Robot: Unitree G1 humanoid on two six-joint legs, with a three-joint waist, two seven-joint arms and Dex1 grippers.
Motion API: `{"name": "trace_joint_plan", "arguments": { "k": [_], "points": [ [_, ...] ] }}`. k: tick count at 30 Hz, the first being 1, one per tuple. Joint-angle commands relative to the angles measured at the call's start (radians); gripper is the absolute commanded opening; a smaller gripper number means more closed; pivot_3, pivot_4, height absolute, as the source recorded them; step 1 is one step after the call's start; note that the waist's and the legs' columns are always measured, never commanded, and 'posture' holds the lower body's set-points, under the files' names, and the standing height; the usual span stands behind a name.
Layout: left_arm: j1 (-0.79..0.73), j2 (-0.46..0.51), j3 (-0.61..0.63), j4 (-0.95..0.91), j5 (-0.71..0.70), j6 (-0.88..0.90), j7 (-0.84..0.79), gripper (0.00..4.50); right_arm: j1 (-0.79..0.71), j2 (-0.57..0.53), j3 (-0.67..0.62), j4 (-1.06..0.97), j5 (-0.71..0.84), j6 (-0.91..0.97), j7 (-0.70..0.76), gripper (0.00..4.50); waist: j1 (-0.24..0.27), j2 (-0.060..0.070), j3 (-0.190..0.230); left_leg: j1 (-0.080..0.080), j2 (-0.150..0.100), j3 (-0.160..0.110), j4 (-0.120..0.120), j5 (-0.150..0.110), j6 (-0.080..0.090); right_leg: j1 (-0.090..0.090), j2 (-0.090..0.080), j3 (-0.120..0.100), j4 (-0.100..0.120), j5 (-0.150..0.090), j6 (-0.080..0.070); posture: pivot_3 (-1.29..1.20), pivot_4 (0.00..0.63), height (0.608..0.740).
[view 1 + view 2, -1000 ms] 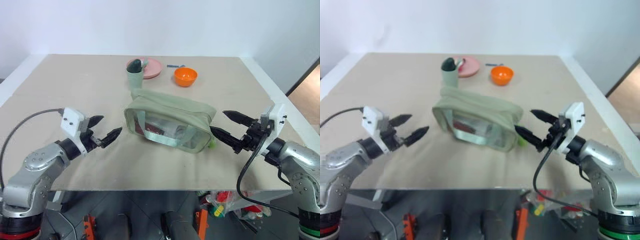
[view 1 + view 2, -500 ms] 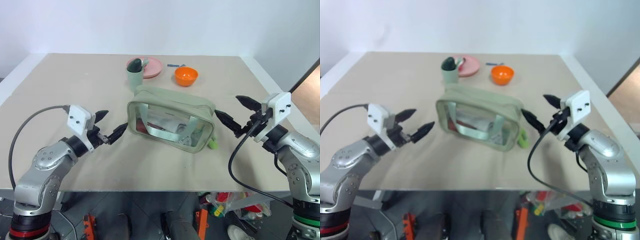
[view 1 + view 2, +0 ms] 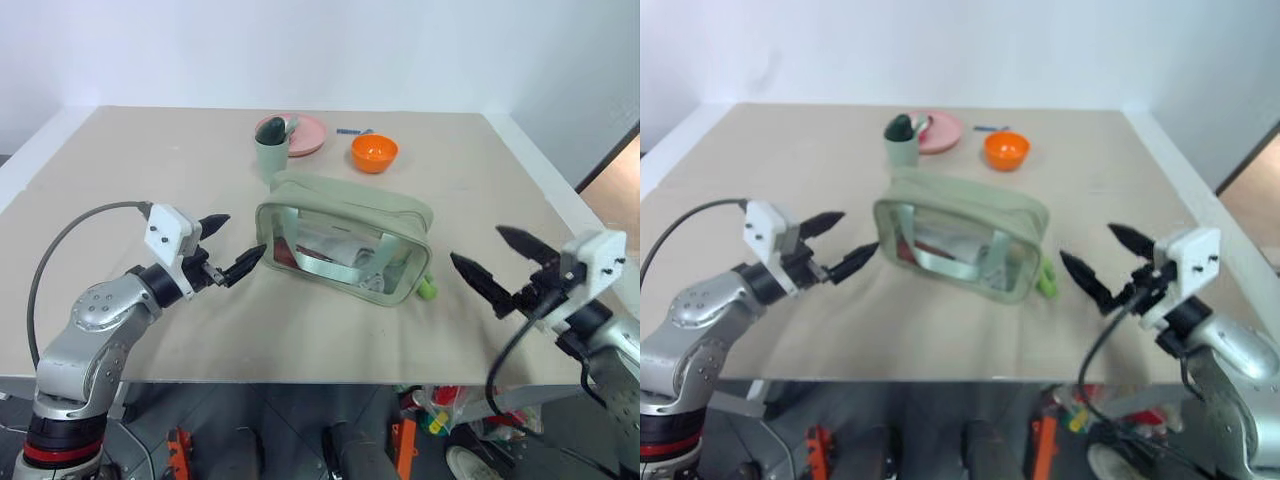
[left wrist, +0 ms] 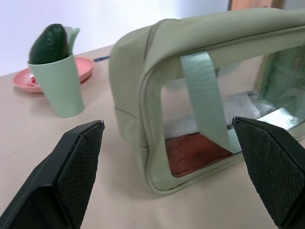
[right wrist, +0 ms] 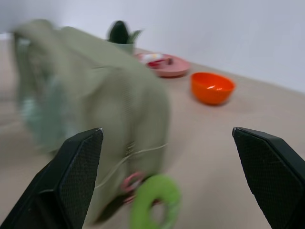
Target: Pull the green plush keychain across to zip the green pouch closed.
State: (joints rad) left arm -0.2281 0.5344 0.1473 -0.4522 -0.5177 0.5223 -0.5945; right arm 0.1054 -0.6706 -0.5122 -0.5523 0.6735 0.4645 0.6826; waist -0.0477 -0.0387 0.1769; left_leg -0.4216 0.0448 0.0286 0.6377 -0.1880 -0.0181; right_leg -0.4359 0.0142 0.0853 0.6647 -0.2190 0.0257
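The green pouch [image 3: 345, 240] stands upright mid-table, showing a clear side panel and a webbing strap [image 4: 206, 95]. The green plush keychain [image 3: 427, 290] lies on the table at the pouch's right end; it appears blurred in the right wrist view [image 5: 155, 202]. My left gripper [image 3: 240, 236] is open, close to the pouch's left end without touching it. My right gripper [image 3: 476, 245] is open too, a short way to the right of the keychain, with nothing between its fingers.
At the back stand a sage-green cup [image 3: 270, 152] with a dark item in it, a pink plate [image 3: 303, 134] and an orange bowl [image 3: 374, 152]. The table's right edge [image 3: 560, 195] runs close behind my right arm.
My right gripper has drawn back from the pouch's right end, toward the near right. The pouch, tipped over a second ago, now stands upright. The left gripper has edged slightly closer.
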Motion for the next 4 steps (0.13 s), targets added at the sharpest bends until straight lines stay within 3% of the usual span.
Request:
{"name": "trace_joint_plan", "arguments": {
  "k": [1,4],
  "points": [
    [-0.015,0.028,0.002,-0.002,0.001,-0.005,-0.02,4.46,0.033,-0.065,-0.043,-0.044,0.078,0.018,0.101,4.5,-0.003,0.0,0.0,0.001,0.0,0.001,0.0,0.0,0.0,0.0,0.0,0.0,0.0,0.001,0.0,0.0,0.15,0.74],
    [-0.005,0.04,-0.008,-0.003,0.02,-0.027,-0.038,4.46,0.037,-0.081,0.002,-0.057,0.076,0.015,0.118,4.5,-0.003,0.0,0.0,0.002,0.0,0.0,0.001,0.0,0.0,0.001,0.0,0.0,0.0,0.001,-0.001,0.0,0.15,0.74]
  ]
}}
